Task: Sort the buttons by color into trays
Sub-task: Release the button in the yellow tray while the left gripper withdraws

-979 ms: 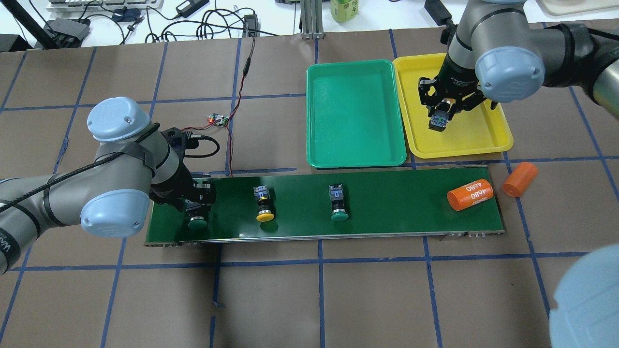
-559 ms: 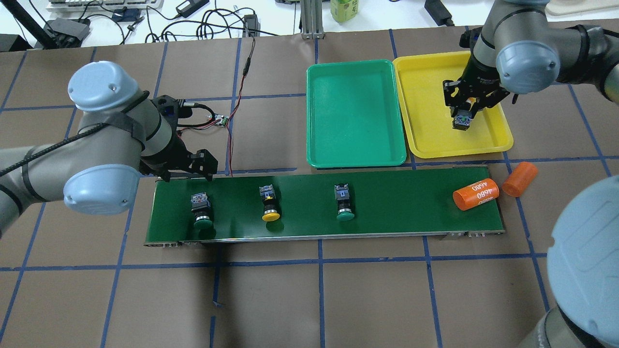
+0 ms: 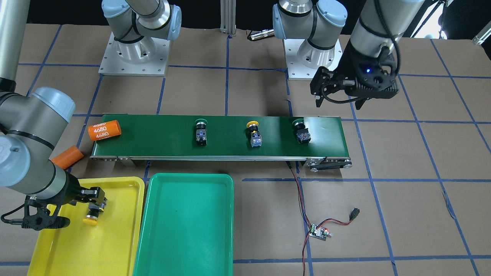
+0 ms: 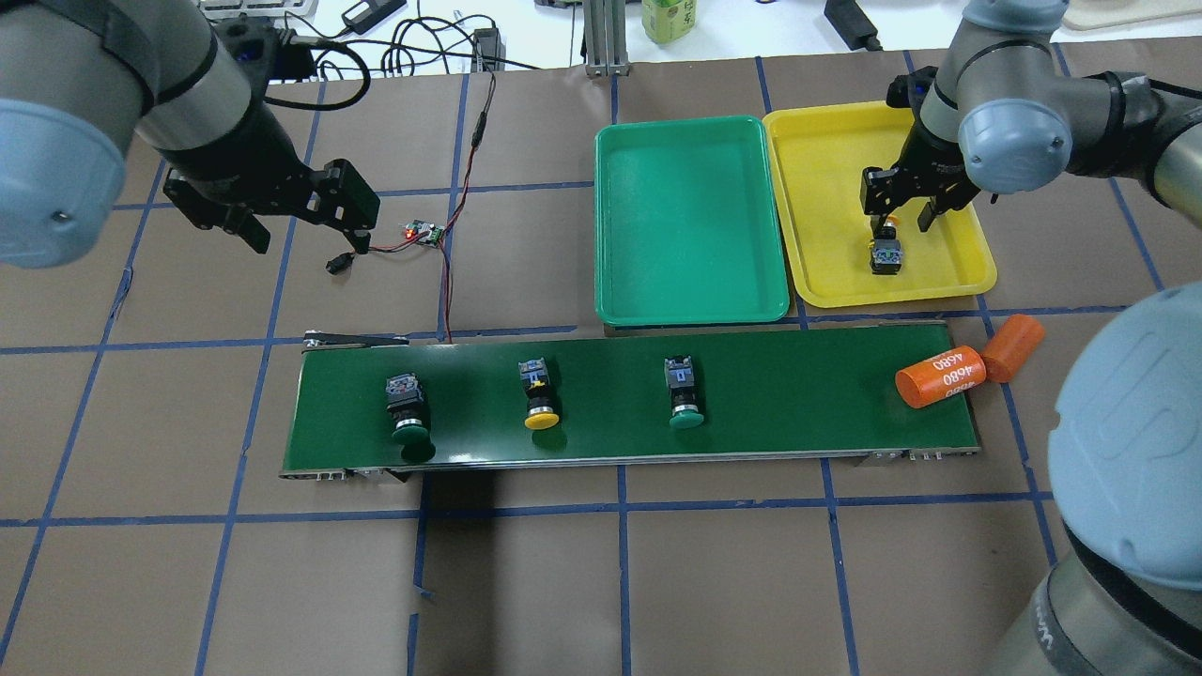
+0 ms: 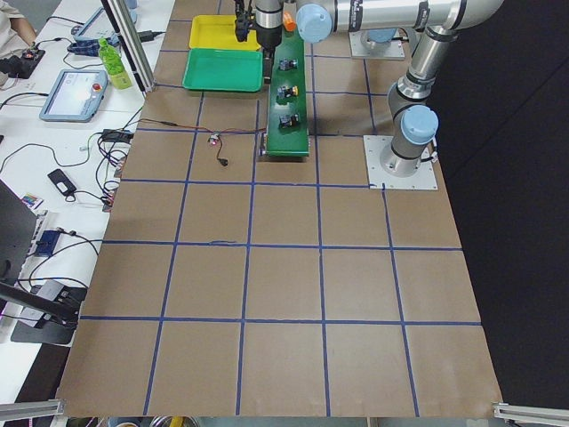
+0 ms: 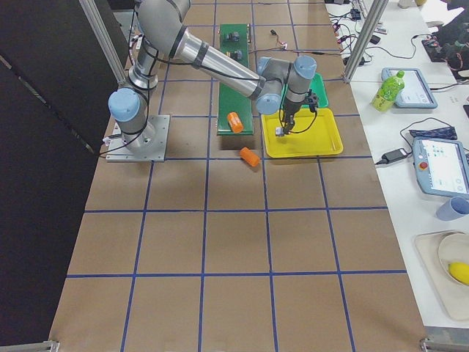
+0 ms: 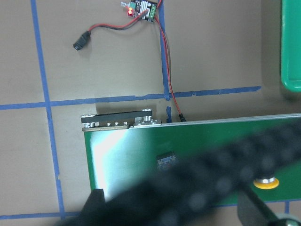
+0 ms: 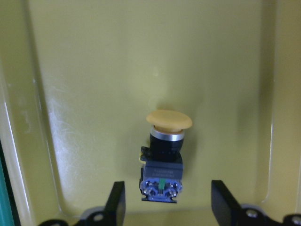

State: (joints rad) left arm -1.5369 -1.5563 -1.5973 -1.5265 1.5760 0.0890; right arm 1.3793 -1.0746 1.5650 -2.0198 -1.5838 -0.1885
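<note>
My right gripper (image 4: pixel 900 212) is open over the yellow tray (image 4: pixel 817 169). A yellow button (image 4: pixel 886 255) lies on its side in that tray, free between my spread fingers (image 8: pixel 220 203) in the right wrist view (image 8: pixel 164 155). The green tray (image 4: pixel 690 127) beside it holds nothing. On the dark-green belt (image 4: pixel 798 394) lie a green button (image 4: pixel 408 413), a yellow button (image 4: pixel 538 394) and another green button (image 4: pixel 683 390). My left gripper (image 4: pixel 343 218) is open and empty, high above the table behind the belt's left end.
An orange cylinder (image 4: pixel 939 377) lies at the belt's right end, close to a second one (image 4: pixel 1009 347) on the table. A small circuit board (image 4: pixel 424 233) with red and black wires lies behind the belt, near my left gripper.
My right gripper lowered the yellow button into the yellow tray and opened. My left gripper left the green button on the belt, then rose and drew back. The belt carried its objects right.
</note>
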